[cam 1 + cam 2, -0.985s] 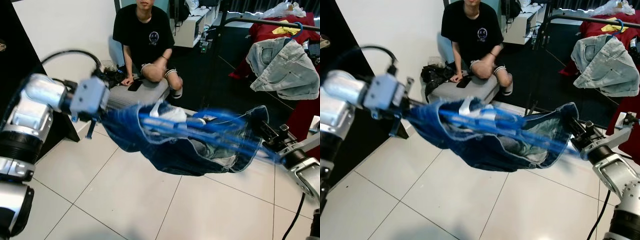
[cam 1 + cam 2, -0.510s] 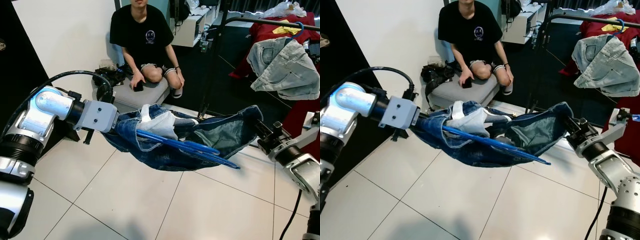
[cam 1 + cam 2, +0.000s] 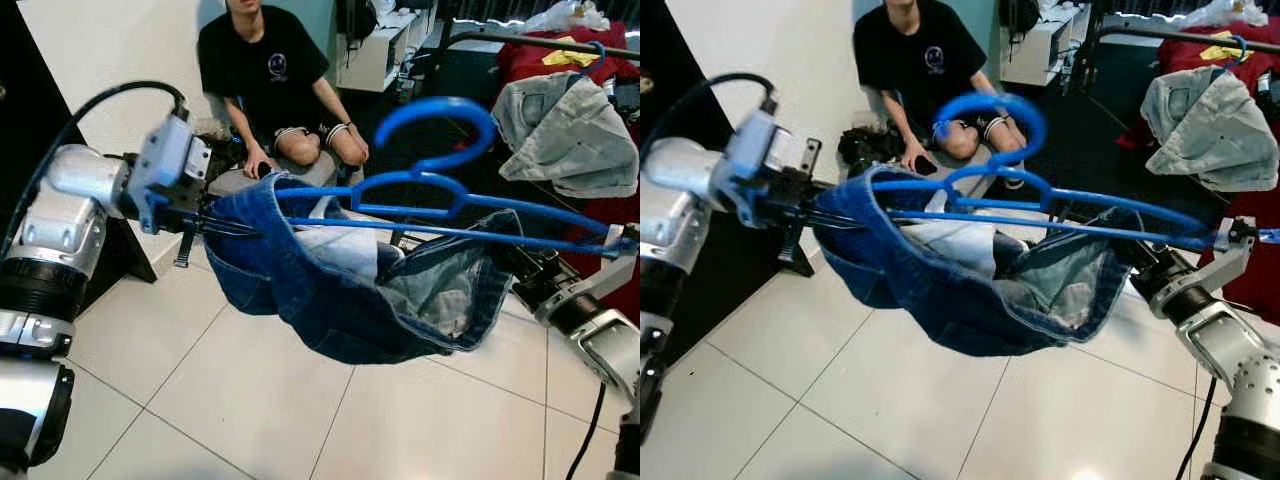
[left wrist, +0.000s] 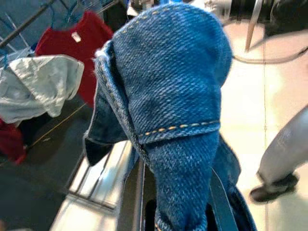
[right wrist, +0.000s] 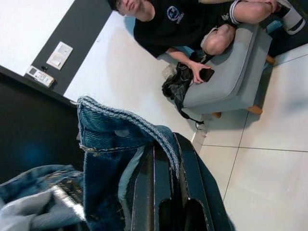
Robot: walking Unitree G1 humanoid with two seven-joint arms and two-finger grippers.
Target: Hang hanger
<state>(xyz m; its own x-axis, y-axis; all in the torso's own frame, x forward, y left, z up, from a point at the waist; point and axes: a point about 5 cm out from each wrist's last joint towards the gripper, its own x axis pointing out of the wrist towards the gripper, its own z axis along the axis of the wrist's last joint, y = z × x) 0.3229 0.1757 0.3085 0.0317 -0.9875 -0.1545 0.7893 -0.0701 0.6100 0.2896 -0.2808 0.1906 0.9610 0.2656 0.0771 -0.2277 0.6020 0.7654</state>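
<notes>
Two sets of fingers hold one denim garment stretched between them, and the blue hanger rides across its top edge, hook up, well short of the clothes rail off to my right. My left fingers are clamped on one end of the denim; the left wrist view shows the cloth bunched right over them. My right fingers are closed on the other end, with the fabric folded around them in the right wrist view.

What worries me is the hanger: I judge it is held only by its left end, pinched with the denim in my left fingers, so a tilt or slack in that grip could let it slide out onto the floor. A person sits on a bench just beyond, so a wide swing is risky too.

Both arms reach forward and apart, left elbow bent, holding the load clear of the tiles.
</notes>
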